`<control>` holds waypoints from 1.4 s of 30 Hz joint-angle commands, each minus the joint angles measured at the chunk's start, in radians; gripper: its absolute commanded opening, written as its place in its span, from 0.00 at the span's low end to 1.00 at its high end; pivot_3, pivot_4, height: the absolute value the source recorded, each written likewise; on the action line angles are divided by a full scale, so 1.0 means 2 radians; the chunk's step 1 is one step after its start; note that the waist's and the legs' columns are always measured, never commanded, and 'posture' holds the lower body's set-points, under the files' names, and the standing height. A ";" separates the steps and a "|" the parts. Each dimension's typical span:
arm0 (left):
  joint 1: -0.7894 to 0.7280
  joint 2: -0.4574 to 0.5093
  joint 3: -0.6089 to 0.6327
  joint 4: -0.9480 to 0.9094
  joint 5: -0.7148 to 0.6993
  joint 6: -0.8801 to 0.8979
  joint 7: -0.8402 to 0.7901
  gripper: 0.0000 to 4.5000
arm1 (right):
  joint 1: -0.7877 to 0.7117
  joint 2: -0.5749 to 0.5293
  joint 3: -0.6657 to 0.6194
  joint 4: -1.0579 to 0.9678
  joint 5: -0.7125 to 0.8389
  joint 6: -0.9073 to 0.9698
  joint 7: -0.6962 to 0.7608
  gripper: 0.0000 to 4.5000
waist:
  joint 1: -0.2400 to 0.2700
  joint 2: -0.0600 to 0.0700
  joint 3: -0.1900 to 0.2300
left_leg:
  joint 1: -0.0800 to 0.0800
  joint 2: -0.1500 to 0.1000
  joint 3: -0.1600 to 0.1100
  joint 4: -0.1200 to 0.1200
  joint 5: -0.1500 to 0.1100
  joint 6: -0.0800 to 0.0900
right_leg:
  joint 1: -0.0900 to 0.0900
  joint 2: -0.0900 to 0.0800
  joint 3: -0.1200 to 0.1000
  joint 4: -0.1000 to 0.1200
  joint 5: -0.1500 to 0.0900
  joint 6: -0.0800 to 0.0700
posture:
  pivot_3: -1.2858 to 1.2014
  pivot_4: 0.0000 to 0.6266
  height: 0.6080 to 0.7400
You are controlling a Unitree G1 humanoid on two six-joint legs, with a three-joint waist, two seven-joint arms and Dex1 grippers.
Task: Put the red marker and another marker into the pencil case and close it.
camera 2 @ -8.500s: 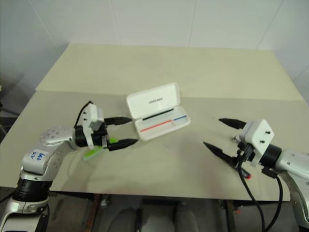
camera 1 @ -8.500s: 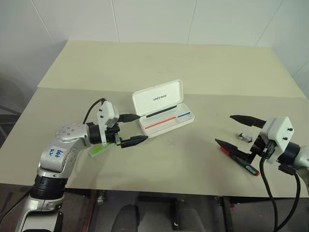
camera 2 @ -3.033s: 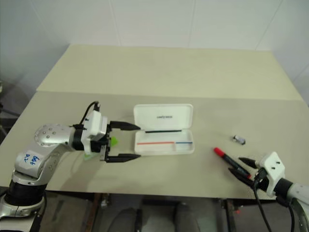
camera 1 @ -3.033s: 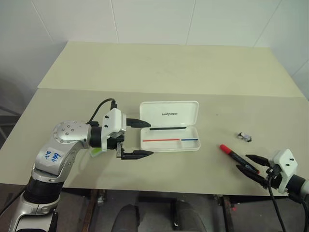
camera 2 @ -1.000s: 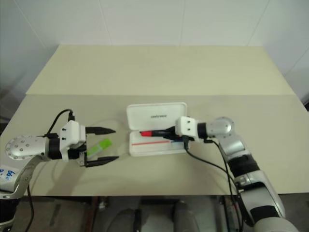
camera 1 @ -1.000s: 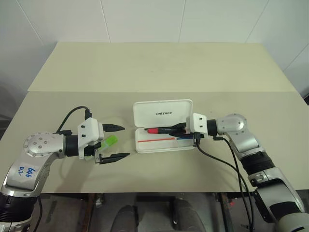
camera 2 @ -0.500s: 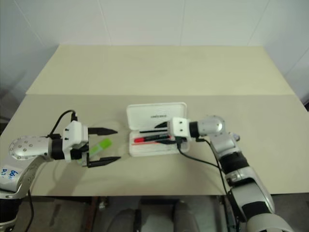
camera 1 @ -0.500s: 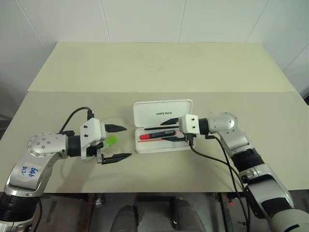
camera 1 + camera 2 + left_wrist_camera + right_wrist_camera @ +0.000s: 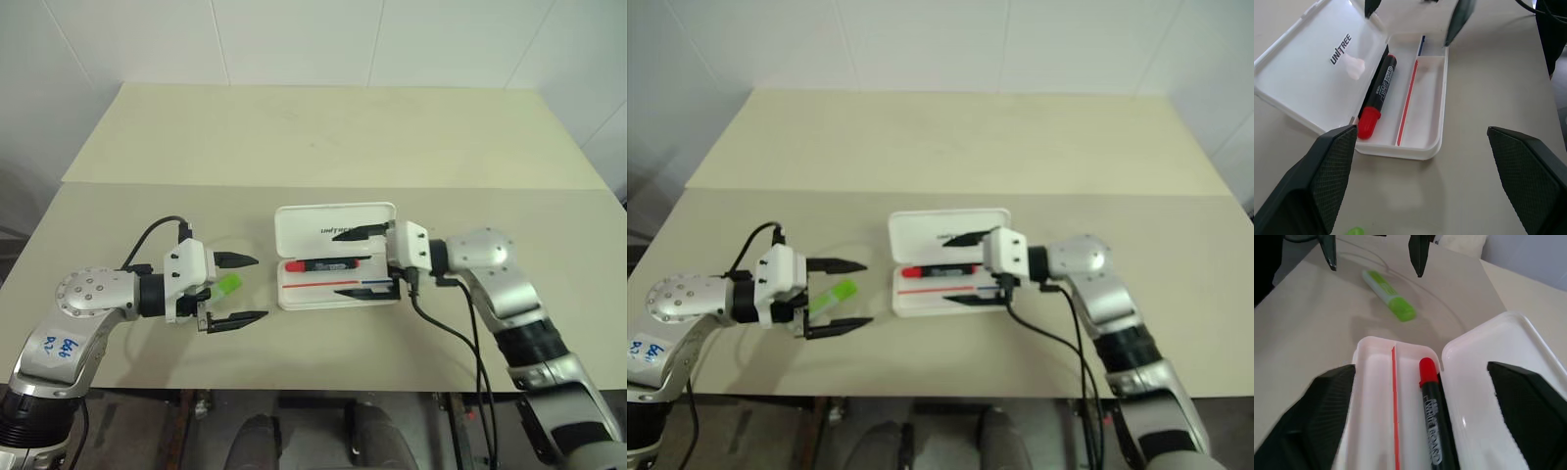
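Near the bench's front edge, toward its left end, the left gripper [image 9: 235, 290] stands with its jaws spread wide and empty. The light-green highlighter [image 9: 226, 285] lies on the bench between its two fingers, untouched. Picking this up looks like the step in hand: the gripper should sink until its fingers straddle the thick barrel, close across the middle rather than on the cap, and lift it level so it does not tip out on the way over.

Beyond it, at the bench's middle, the pencil case [image 9: 338, 281] lies open, its lid laid back toward the far edge. The red marker [image 9: 321, 265] rests in the tray's rear channel, against the hinge. The right gripper [image 9: 353, 262] hovers over the tray, wide open and holding nothing; it should clear off before the highlighter arrives.

In the head views the left gripper hides much of the highlighter's length. The left wrist view cuts it to a green sliver [image 9: 1355, 231].
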 commanded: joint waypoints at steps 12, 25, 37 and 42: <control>0.074 0.008 0.088 0.002 0.000 -0.028 0.013 1.00 | 0.158 -0.098 -0.130 -0.167 0.093 0.115 -0.045 0.99 | -0.001 0.000 0.000 | 0.001 0.001 0.000 0.000 0.000 0.000 | 0.000 0.001 0.000 0.000 0.000 -0.001 | 0.52 0.24 1.00; 0.173 -0.002 0.168 0.068 0.018 -0.074 0.027 1.00 | 0.156 -0.093 -0.118 -0.205 0.106 0.139 -0.063 0.99 | 0.000 -0.001 0.000 | 0.000 0.001 0.000 0.000 0.000 0.000 | 0.000 0.001 0.000 -0.001 0.000 -0.001 | 0.52 0.24 1.00; 0.177 -0.033 0.135 0.123 0.040 -0.101 0.050 1.00 | 0.148 -0.088 -0.116 -0.220 0.112 0.148 -0.078 0.99 | 0.000 -0.001 0.000 | 0.000 0.001 0.000 0.000 -0.001 -0.001 | 0.000 0.000 0.000 -0.001 0.000 -0.001 | 0.52 0.24 1.00; 0.152 -0.043 0.118 0.157 0.050 -0.113 0.055 1.00 | 0.165 -0.093 -0.122 -0.244 0.126 0.161 -0.077 0.99 | 0.000 -0.001 0.000 | 0.000 0.001 0.000 0.000 -0.001 -0.001 | 0.000 0.000 0.000 -0.001 0.000 -0.001 | 0.52 0.24 1.00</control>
